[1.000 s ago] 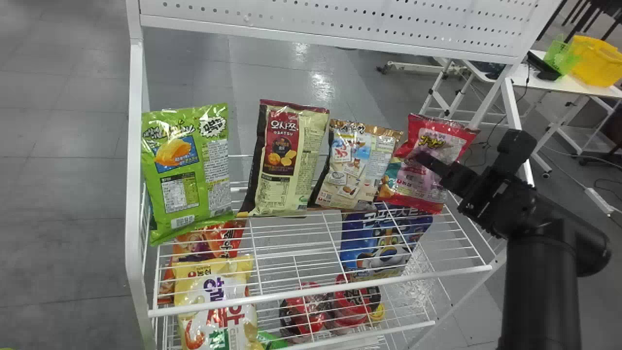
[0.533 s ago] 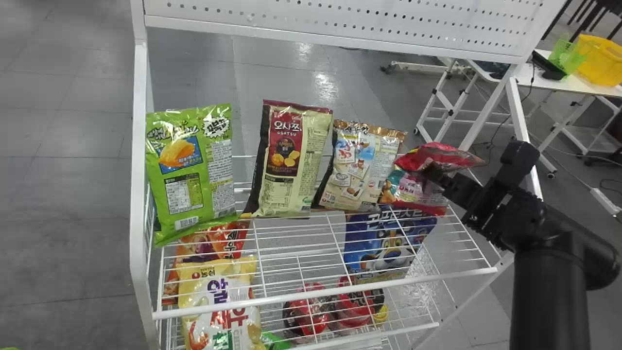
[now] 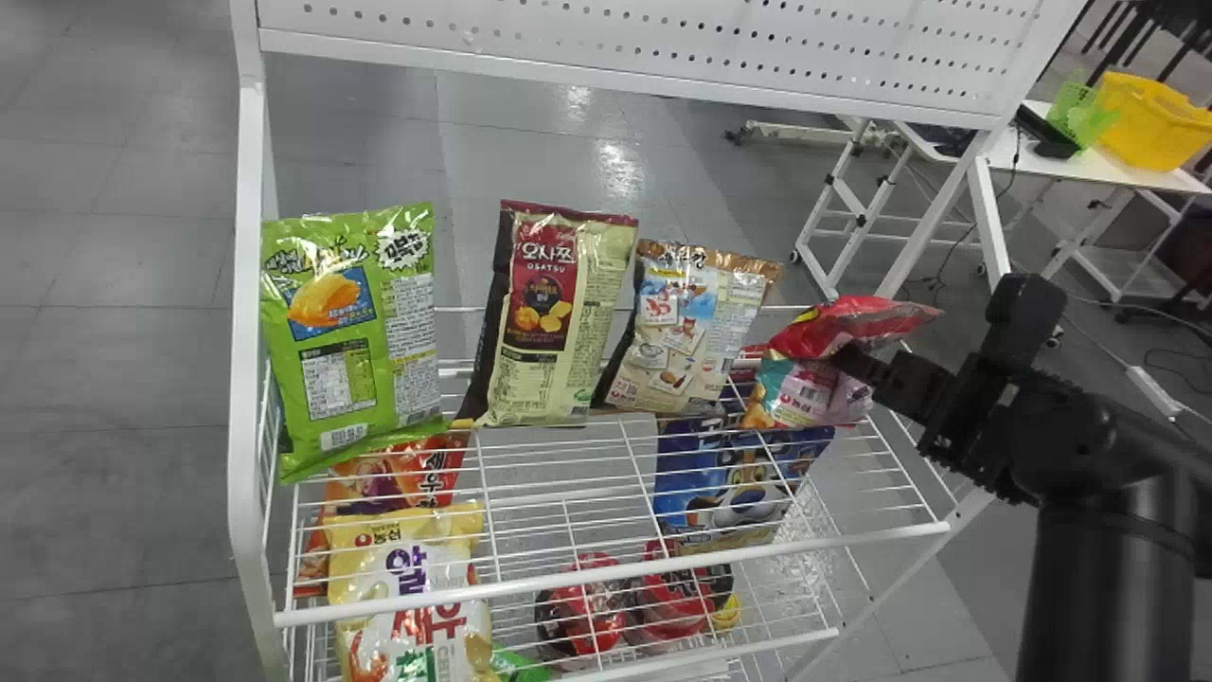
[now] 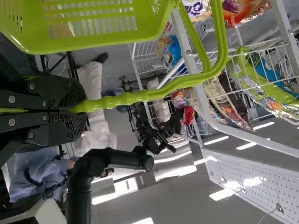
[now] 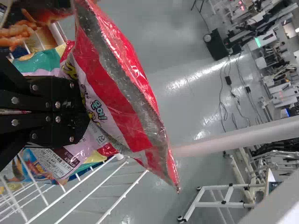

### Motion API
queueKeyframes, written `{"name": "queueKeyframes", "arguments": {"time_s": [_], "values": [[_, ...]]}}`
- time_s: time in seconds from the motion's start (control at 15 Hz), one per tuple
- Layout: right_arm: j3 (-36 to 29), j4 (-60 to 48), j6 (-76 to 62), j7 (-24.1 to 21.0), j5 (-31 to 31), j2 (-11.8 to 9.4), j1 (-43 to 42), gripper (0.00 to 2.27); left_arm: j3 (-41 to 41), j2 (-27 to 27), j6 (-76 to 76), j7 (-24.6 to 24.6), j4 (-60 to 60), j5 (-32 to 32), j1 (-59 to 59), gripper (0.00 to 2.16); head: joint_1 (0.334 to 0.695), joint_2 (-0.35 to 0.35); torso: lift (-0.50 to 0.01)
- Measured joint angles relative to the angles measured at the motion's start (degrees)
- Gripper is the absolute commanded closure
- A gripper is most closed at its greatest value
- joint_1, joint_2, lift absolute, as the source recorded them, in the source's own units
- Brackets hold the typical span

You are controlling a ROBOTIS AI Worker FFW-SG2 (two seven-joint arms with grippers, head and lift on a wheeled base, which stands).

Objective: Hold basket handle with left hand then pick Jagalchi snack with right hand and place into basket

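My right pincer (image 3: 846, 356) is almost pressed together, with thin folds of the Jagalchi snack (image 3: 857, 320) squeezed in it. I pinch the bag at the middle of its face, on the right part of the white wire shelf (image 3: 606, 573). Its red top is crumpled and bent over above my pincer. The wide top edge goes across, with one corner poking out to the right. A pink and teal part (image 3: 800, 393) is just below my pincer, near the wires, and leans a little. It belongs to the same bag, so the long way of the snack runs up and down through my pincer.

My left pincer (image 4: 78, 112) is closed tight around the green handle (image 4: 163, 91). The handle goes out from my grip and bends round to the green basket (image 4: 140, 39). The snack is well apart from it, over at the shelf.

Just left of the snack stands a tan snack bag (image 3: 689, 327). Next comes a cream and red chip bag (image 3: 559, 317), then a bright green chip bag (image 3: 355, 332) at the left end. They all stand up, a bit tipped. Lower down I see a blue tiger bag (image 3: 729, 478), an orange bag (image 3: 398, 469) and a yellow and white bag (image 3: 409, 592). Far back on the right, a yellow basket (image 3: 1150, 123) sits on a white tabletop (image 3: 1160, 175).
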Motion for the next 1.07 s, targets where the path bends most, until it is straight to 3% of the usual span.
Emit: {"name": "queueKeyframes", "arguments": {"time_s": [0.6,1.07], "values": [[0.86,-17.09,22.67,-3.0,-0.36,0.0,0.82,2.24,-0.02,0.23,-0.36,0.0,0.48,0.38,-0.19,2.15,0.695,-0.285,-0.009],[0.88,-29.73,24.24,-5.78,-6.18,-0.58,3.4,2.25,-0.02,-0.15,-0.29,0.0,0.67,0.6,-0.85,2.15,0.695,-0.256,-0.009]]}}
